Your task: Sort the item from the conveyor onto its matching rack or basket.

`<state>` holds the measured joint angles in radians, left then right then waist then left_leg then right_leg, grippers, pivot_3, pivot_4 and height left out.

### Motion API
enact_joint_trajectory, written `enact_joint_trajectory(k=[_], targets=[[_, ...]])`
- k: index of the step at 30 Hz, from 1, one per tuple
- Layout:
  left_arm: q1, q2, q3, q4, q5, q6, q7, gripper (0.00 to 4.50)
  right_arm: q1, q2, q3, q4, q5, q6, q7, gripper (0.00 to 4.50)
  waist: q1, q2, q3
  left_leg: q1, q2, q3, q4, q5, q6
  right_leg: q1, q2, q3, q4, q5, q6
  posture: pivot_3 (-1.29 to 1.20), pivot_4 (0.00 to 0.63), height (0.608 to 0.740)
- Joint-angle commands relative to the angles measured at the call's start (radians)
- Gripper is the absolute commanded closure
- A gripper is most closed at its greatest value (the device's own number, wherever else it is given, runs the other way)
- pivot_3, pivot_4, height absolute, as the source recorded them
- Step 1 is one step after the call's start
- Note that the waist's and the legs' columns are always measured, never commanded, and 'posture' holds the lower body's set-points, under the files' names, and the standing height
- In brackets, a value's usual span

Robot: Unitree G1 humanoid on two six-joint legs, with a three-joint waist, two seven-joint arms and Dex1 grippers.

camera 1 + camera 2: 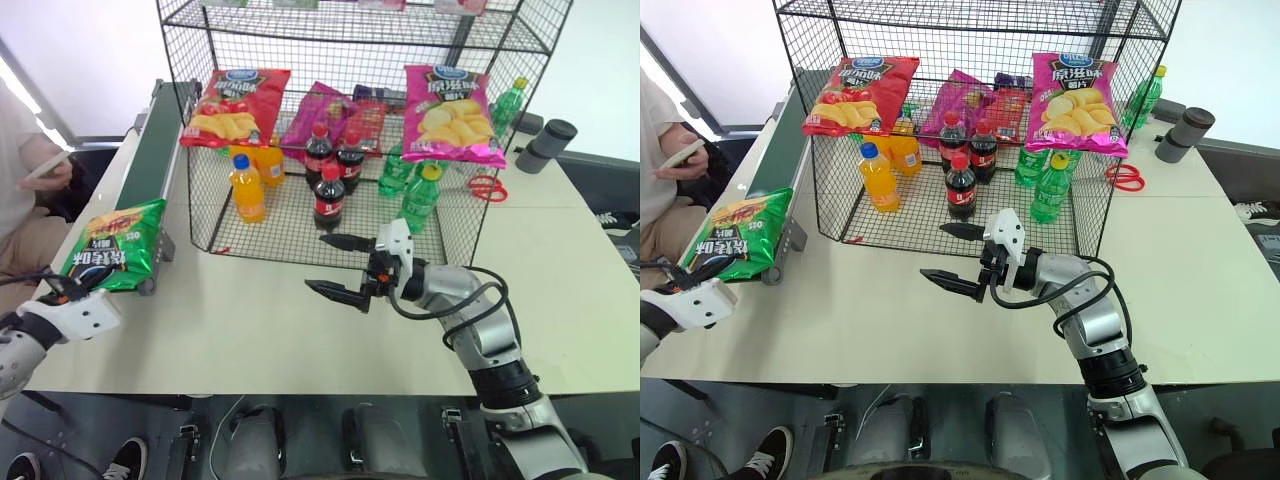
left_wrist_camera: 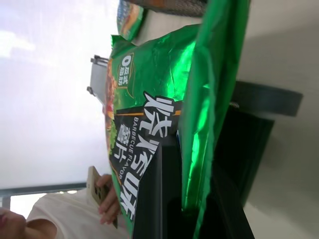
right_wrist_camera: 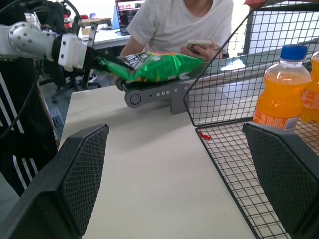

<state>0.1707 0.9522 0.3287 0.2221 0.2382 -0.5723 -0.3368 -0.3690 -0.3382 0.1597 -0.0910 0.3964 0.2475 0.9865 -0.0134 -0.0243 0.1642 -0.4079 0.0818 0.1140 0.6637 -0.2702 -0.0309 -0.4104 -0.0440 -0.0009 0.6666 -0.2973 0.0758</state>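
Note:
The item, a shiny green chip bag, lies at the near end of the conveyor, partly overhanging it. At its near edge my left gripper is shut on the bag; the left wrist view shows the foil pinched between the black fingers. My right gripper hovers open over the table in front of the rack, pointing left toward the bag, with nothing between its fingers. The right wrist view shows the held bag across the table.
On the rack's shelf lie a red chip bag, a purple bag and a pink chip bag. Orange, cola and green bottles stand below. A person with a phone sits at left. Red scissors lie right.

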Motion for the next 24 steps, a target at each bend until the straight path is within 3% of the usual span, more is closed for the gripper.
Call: enact_joint_trajectory(k=[1, 5, 9, 13, 16, 21, 24], targets=[[-0.005, 0.000, 0.030, -0.132, -0.258, 0.027, -0.143, 4.45, -0.019, -0.013, -0.023, -0.008, 0.005, -0.022, 0.002, 0.00, 0.000, 0.000, 0.000, 0.000, 0.000, 0.000, 0.000, 0.000, 0.000, 0.000, 0.000, 0.000, 0.000, 0.000, 0.000, 0.00, 0.150, 0.740], [0.043, -0.003, 0.007, -0.292, -0.543, 0.081, -0.352, 4.45, -0.024, -0.025, -0.043, 0.010, 0.011, -0.032, 0.010, 0.00, -0.005, 0.000, 0.000, 0.000, 0.000, 0.000, 0.000, 0.000, 0.000, 0.000, 0.000, 0.000, 0.000, 0.000, 0.000, 0.00, 0.150, 0.740], [0.091, -0.010, 0.019, -0.486, -0.851, 0.257, -0.512, 4.45, -0.021, -0.053, -0.081, 0.018, 0.040, -0.024, 0.027, 0.00, -0.004, 0.000, 0.000, 0.000, 0.000, 0.000, 0.000, 0.000, 0.000, 0.000, 0.001, 0.001, 0.000, 0.000, 0.000, 0.00, 0.150, 0.740], [0.119, -0.003, 0.015, -0.651, -1.307, 0.645, -0.556, 4.45, 0.018, -0.133, -0.146, -0.045, 0.172, 0.109, 0.094, 0.00, 0.001, 0.000, 0.000, 0.001, 0.000, -0.001, 0.001, 0.000, 0.000, 0.001, 0.000, 0.001, 0.000, 0.000, 0.000, 0.00, 0.150, 0.740], [0.086, -0.004, -0.010, -0.664, -1.490, 0.843, -0.618, 4.45, 0.061, -0.218, -0.191, -0.078, 0.289, 0.250, 0.150, 0.00, 0.001, 0.001, 0.000, 0.001, 0.000, -0.004, 0.001, 0.000, 0.000, 0.002, 0.000, 0.000, 0.000, 0.000, 0.000, 0.00, 0.150, 0.740], [-0.118, -0.085, -0.050, -0.556, -1.690, 1.067, -0.689, 4.45, 0.112, -0.325, -0.298, -0.117, 0.538, 0.527, 0.159, 0.00, 0.001, 0.001, 0.001, 0.003, -0.003, -0.006, 0.001, 0.000, 0.000, 0.004, 0.002, 0.001, 0.000, 0.000, 0.000, 0.00, 0.150, 0.740], [-0.243, -0.122, -0.090, -0.487, -1.799, 1.224, -0.699, 4.45, 0.134, -0.346, -0.302, -0.157, 0.556, 0.568, 0.147, 0.00, -0.003, 0.001, 0.001, 0.003, -0.003, -0.007, 0.002, 0.000, 0.000, 0.005, 0.004, 0.001, 0.000, 0.000, 0.000, 0.00, 0.150, 0.740]])
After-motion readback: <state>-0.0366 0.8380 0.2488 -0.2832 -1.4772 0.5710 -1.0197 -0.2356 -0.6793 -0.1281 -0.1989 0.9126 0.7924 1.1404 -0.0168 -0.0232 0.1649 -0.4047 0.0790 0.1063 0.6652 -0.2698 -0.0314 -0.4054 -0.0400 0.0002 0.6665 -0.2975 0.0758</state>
